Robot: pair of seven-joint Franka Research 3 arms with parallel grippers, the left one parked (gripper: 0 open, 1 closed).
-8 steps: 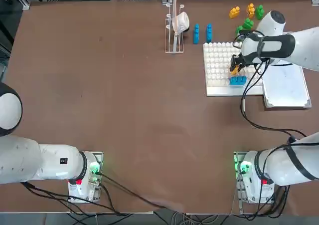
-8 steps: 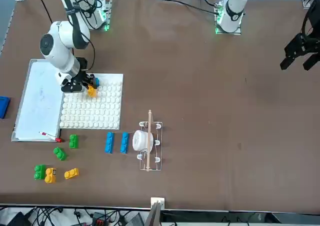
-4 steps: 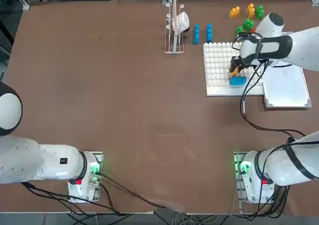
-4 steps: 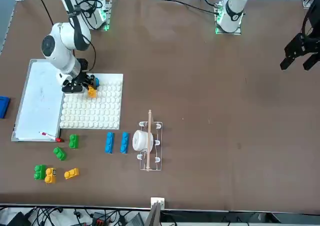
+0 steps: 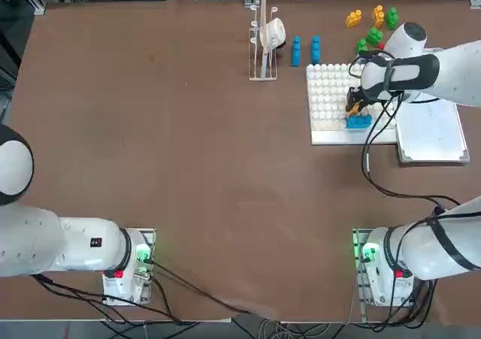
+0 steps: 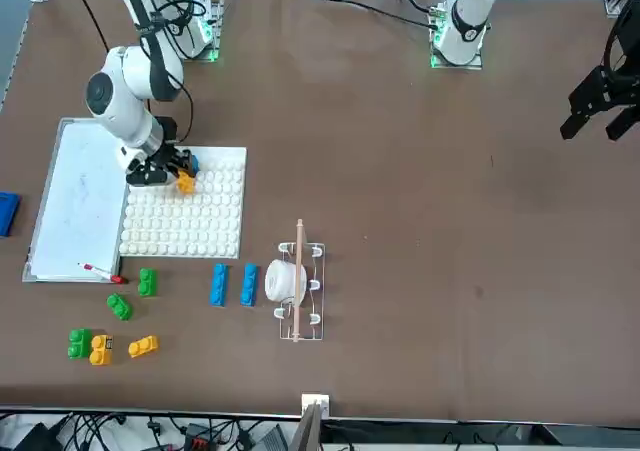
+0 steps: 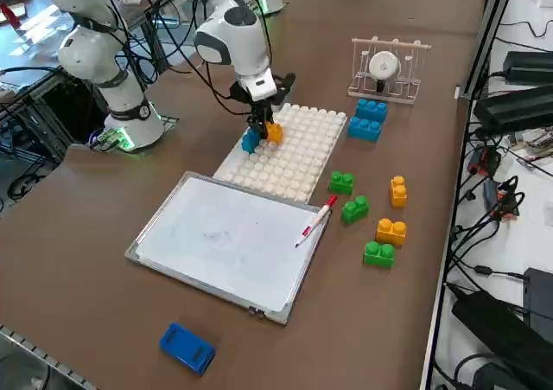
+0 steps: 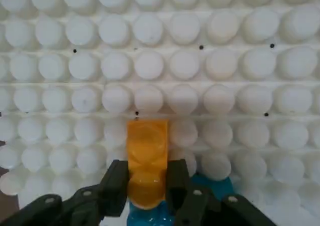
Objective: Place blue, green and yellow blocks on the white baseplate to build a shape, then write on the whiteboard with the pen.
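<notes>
The building step is in hand. The right end effector (image 8: 146, 186) is closed on a yellow block (image 8: 146, 158), one finger against each side of it, and holds it low over the white baseplate (image 5: 328, 98) near the edge nearest the robot's base. A blue block (image 5: 358, 121) already sits on the baseplate just beside and partly under the yellow one, close to the middle of the baseplate's edge nearest the robot's base. Whether the yellow block is already seated on the studs or just above them cannot be told.

The remaining blocks lie on the table beyond the baseplate's far edge: two blue ones (image 6: 232, 283) next to a small wire rack (image 6: 297, 282), and green blocks (image 7: 348, 196) and yellow ones (image 7: 394, 211) toward the far right corner of the table. The pen (image 7: 316, 220) rests across the whiteboard's far edge, untouched, and the board looks unwritten.

The next move probably calls for pressing the yellow block straight down so it locks squarely onto the studs, aligned with the blue one, then letting go and lifting clear without tugging it loose.
</notes>
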